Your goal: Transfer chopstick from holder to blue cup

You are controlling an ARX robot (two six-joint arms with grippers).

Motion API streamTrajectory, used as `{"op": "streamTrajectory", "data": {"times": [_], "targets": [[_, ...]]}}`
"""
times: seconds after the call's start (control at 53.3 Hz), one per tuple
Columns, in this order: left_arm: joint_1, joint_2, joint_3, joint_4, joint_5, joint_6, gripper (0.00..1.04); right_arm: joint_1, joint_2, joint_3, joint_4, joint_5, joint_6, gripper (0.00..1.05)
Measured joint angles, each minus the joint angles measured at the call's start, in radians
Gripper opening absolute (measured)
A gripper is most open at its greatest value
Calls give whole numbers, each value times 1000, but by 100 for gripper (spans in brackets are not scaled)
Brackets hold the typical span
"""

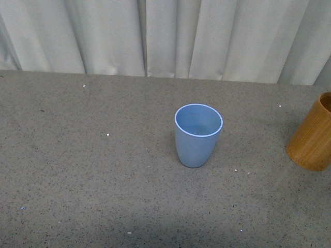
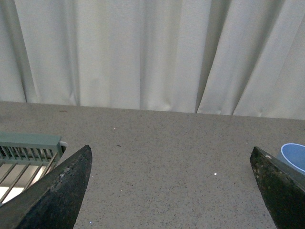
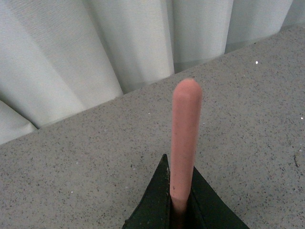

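Observation:
The light blue cup (image 1: 198, 134) stands upright and empty near the middle of the grey table. The orange-brown holder (image 1: 313, 135) is at the right edge of the front view, cut off by the frame. Neither arm shows in the front view. In the right wrist view, my right gripper (image 3: 180, 191) is shut on the pink chopstick (image 3: 184, 129), which sticks out past the black fingers with its rounded end towards the curtain. My left gripper (image 2: 171, 164) is open, its dark fingertips (image 2: 71, 179) wide apart over bare table, and the blue cup (image 2: 294, 156) peeks in beside one finger.
A white curtain (image 1: 170, 36) hangs along the table's far edge. A pale green slatted rack (image 2: 26, 152) lies by the left gripper in the left wrist view. The table top is speckled grey (image 1: 93, 170).

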Motion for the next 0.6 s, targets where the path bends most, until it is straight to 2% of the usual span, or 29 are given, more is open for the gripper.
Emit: {"op": "streamTrajectory", "data": {"times": [0.6], "targets": [[0, 0, 0, 0, 0, 0, 98, 14, -262, -63, 54, -4, 2, 2]]}}
